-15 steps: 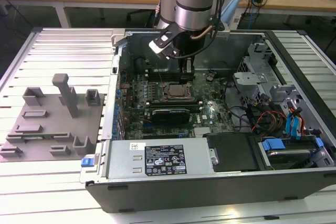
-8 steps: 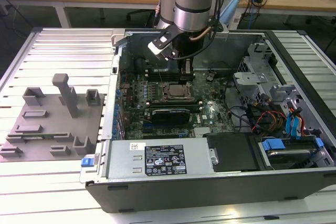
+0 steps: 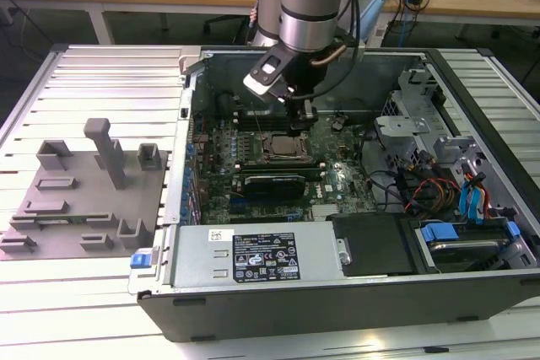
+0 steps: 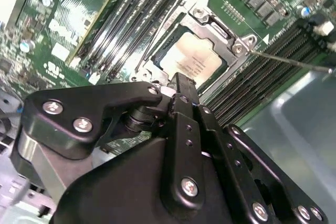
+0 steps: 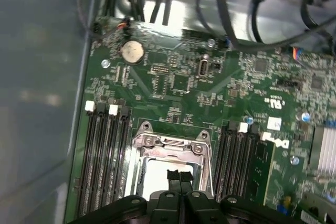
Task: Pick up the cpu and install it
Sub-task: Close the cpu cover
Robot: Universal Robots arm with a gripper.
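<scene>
The cpu (image 4: 195, 61), a flat square chip with a silvery top, lies inside the metal socket frame (image 4: 223, 32) on the green motherboard (image 5: 178, 85). In the first wrist view the cpu (image 5: 157, 177) shows pale within the frame (image 5: 170, 142). My gripper (image 5: 179, 177) hangs just above the socket, its two black fingers pressed together with nothing between them. In the second wrist view the gripper (image 4: 182, 81) ends over the chip's near edge. In the exterior view the gripper (image 3: 301, 121) sits over the socket (image 3: 283, 151) in the open computer case.
Memory slots (image 5: 105, 156) flank the socket on both sides. A thin metal lever (image 4: 294, 62) sticks out from the frame. Cables (image 3: 422, 183) and blue-clipped drive bays (image 3: 447, 233) fill the exterior view's right. A grey fixture plate (image 3: 76, 200) lies left of the case.
</scene>
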